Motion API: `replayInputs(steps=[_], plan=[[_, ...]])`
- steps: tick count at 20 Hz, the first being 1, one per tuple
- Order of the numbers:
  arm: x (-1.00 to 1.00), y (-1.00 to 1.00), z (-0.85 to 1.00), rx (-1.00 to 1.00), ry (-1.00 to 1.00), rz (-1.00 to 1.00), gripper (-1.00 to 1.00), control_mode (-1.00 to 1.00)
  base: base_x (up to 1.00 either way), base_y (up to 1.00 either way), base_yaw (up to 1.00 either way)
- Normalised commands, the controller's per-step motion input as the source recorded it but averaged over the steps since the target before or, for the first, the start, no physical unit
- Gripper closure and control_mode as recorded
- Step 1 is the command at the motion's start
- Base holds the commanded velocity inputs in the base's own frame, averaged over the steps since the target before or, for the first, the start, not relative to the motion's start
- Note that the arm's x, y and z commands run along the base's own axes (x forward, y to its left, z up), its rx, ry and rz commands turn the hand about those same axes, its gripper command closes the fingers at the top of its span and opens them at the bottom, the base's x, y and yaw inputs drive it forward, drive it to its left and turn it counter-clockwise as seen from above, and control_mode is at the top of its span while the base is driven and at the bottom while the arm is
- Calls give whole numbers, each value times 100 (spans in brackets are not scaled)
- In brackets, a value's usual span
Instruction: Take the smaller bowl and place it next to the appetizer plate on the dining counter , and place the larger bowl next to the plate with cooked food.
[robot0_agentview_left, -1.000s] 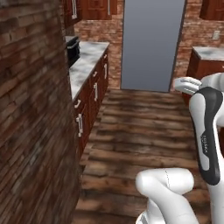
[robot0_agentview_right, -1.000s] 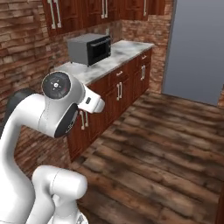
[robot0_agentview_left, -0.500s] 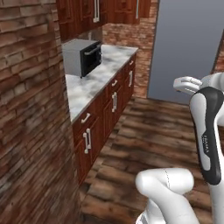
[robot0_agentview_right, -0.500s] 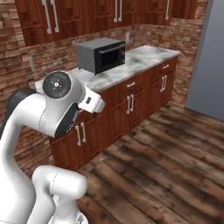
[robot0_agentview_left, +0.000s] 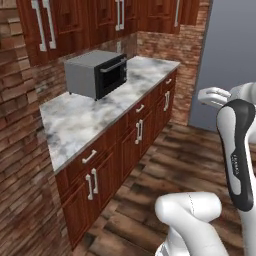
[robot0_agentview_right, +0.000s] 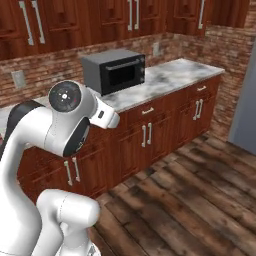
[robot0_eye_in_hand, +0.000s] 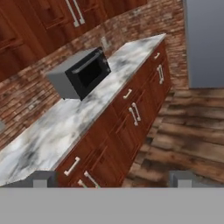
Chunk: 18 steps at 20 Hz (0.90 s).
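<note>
Claw: jaws wide apart, nothing held, aimed at marble counter with microwave. Bowls, plates, dining counter: none seen from this spot, so bearing from claw cannot be told. Judged: search phase; base must reach bowls first.

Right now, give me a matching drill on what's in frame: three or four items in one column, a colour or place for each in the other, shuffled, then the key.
Things:
1. microwave
2. counter
3. floor
4. gripper

Place, colour or state:
A. dark wood planks
B. open, fingertips far apart
C. grey box with a dark door, standing on the marble
D. white marble with grey veins, over reddish wood cabinets

Pairs: 1-C, 2-D, 3-A, 4-B
</note>
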Motion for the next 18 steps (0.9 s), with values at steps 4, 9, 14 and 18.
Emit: replayInputs(steps=[4,9,14,18], plan=[[0,0,0,0,0,0,-100,100,90,-100,34],[0,0,0,0,0,0,-100,100,80,-100,35],[0,0,0,0,0,0,-100,100,74,-100,30],[0,0,0,0,0,0,-100,100,49,-100,29]])
